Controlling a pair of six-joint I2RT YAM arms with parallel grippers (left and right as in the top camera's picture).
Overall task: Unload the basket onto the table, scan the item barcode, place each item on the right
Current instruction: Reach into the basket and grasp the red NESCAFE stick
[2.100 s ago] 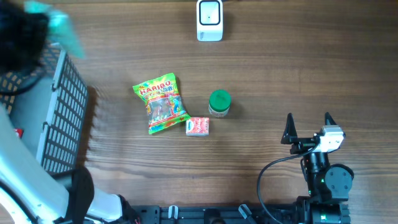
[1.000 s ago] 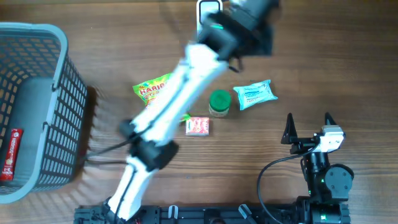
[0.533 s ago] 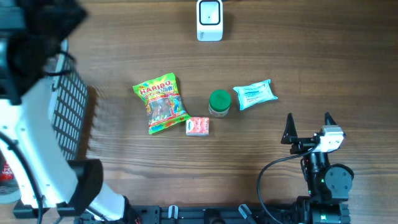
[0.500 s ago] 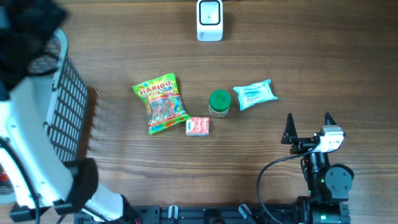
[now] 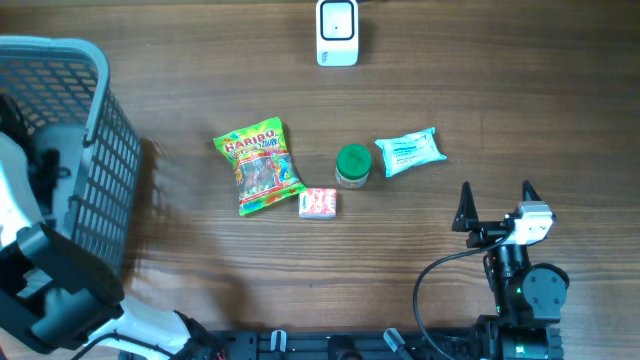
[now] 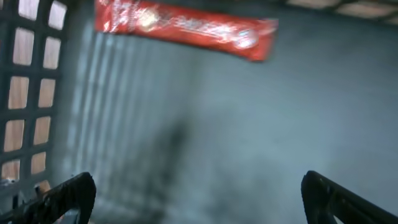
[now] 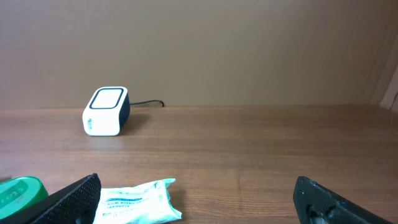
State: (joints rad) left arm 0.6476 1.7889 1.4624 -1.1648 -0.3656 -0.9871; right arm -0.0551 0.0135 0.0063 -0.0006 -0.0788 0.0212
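Observation:
The white barcode scanner (image 5: 337,32) stands at the table's far edge; the right wrist view has the scanner (image 7: 107,111) left of centre. A pale blue wipes pack (image 5: 410,151) lies right of a green-lidded jar (image 5: 352,165). My left gripper (image 6: 199,200) is open inside the grey basket (image 5: 100,150), over its floor, with a red snack bar (image 6: 186,28) lying ahead of it. My right gripper (image 5: 496,200) is open and empty near the front right, with the wipes pack (image 7: 140,200) just ahead on its left.
A Haribo bag (image 5: 258,166) and a small pink pack (image 5: 318,203) lie mid-table, left of the jar. The basket fills the left edge, with my white left arm (image 5: 25,215) reaching into it. Bare wood lies between the scanner and the items.
The left arm has swung from the scanner, across the table, back into the basket. The wipes pack appeared on the table since the earliest frame. The right arm has not moved.

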